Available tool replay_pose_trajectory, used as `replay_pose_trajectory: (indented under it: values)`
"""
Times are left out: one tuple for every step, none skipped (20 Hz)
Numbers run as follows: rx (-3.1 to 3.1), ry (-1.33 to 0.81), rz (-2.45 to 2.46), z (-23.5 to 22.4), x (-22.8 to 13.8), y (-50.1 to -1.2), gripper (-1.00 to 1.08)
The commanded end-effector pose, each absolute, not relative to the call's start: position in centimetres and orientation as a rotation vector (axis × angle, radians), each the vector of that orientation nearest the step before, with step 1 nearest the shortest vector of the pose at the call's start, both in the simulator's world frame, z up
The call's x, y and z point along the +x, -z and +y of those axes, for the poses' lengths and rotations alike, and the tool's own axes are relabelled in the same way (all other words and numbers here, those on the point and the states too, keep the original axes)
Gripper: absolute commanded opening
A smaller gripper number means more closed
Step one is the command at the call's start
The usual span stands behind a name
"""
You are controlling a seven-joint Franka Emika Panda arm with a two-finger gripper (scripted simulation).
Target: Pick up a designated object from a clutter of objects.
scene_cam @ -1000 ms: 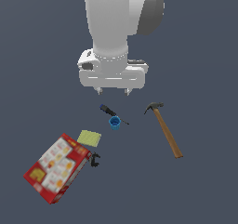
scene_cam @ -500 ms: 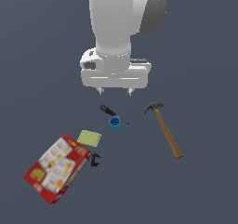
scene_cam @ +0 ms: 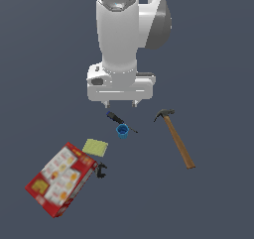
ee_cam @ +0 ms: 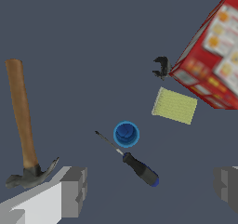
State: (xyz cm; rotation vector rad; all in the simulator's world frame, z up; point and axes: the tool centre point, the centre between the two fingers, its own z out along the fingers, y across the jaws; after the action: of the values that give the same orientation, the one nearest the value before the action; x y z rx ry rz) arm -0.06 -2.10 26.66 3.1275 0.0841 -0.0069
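Wide-open, empty grey two-finger gripper (scene_cam: pixel 120 104) suspended above the slim blue-and-black-handled screwdriver (scene_cam: pixel 115 117), which lies flat on the dark floor between the fingers' (ee_cam: pixel 73 190) span, its thin shaft just beside the small blue cylindrical cup (ee_cam: pixel 126 134).

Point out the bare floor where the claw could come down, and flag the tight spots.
Open floor lies between the hammer and the blue cup, and beyond the hammer. It is tight where the screwdriver sits against the cup, and around the sponge, clamp and cracker box.
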Motion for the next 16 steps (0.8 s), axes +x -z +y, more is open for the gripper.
replay_pose_trajectory:
  values:
    - [3.116, 0.01, 0.159, -2.4, -0.3, -25.2, 1.0]
    - [3.11, 0.012, 0.194, -2.6, -0.4, -24.6, 1.0]
    - [3.104, 0.014, 0.232, -2.7, -0.6, -23.9, 1.0]
    - [3.098, 0.015, 0.272, -2.9, -0.7, -23.2, 1.0]
    - [3.09, 0.017, 0.314, -3.0, -0.9, -22.4, 1.0]
    - [3.082, 0.02, 0.359, -3.2, -1.1, -21.6, 1.0]
    - [3.074, 0.022, 0.404, -3.3, -1.4, -20.9, 1.0]
    - [3.066, 0.024, 0.449, -3.5, -1.6, -20.1, 1.0]
    - [3.057, 0.026, 0.494, -3.6, -1.9, -19.3, 1.0]
    - [3.048, 0.028, 0.539, -3.7, -2.1, -18.6, 1.0]
    - [3.038, 0.029, 0.585, -3.8, -2.4, -17.9, 1.0]
    - [3.028, 0.031, 0.631, -3.8, -2.7, -17.1, 1.0]
    - [3.018, 0.032, 0.676, -3.9, -3.0, -16.4, 1.0]
    - [3.008, 0.034, 0.722, -3.9, -3.3, -15.7, 1.0]
    - [2.997, 0.034, 0.768, -4.0, -3.7, -15.0, 1.0]
    - [2.986, 0.035, 0.814, -4.0, -4.0, -14.3, 1.0]
